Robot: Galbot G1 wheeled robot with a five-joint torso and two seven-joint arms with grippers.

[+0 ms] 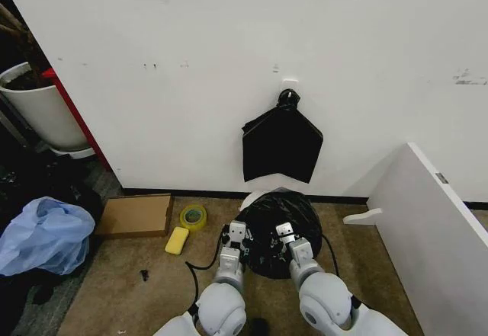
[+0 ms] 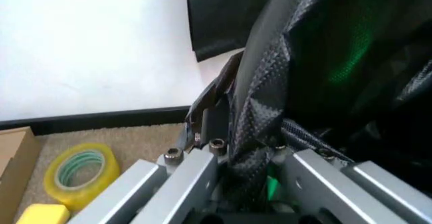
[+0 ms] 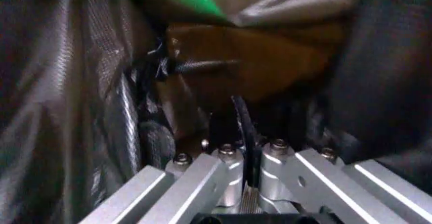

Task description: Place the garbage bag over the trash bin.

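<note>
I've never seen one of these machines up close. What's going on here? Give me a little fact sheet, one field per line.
Job: putting the garbage bag over the trash bin
Bag state: draped over the bin, whose white rim peeks out at the wall side
Left end effector: at the bag's left edge, shut on a fold of bag plastic
Right end effector: over the bag's middle, shut on a thin fold of bag
On the wall above: flat black sheaf of bags
On the carpet, left of the bin: yellow tape roll, yellow sponge, cardboard box
</note>
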